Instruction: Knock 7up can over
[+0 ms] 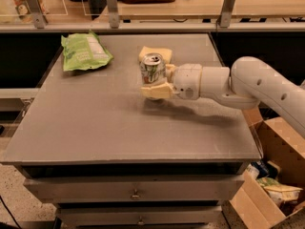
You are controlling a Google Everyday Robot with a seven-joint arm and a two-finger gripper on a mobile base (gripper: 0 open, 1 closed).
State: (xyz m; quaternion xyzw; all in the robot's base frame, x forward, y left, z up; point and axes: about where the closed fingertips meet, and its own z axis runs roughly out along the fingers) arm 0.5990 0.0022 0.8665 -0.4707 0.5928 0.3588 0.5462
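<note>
The 7up can [152,67], white and green with a silver top, stands near the middle of the grey table [95,128], upright or leaning very slightly. My gripper [150,81] reaches in from the right and is shut on the can. Its cream near finger [155,91] lies across the front of the can's base. The far finger is hidden behind the can. The white arm [248,82] stretches off to the right.
A yellow sponge block [159,52] lies just behind the can. A green chip bag [85,51] lies at the back left. A railing with posts runs behind the table. Open cardboard boxes [271,175] stand on the floor to the right.
</note>
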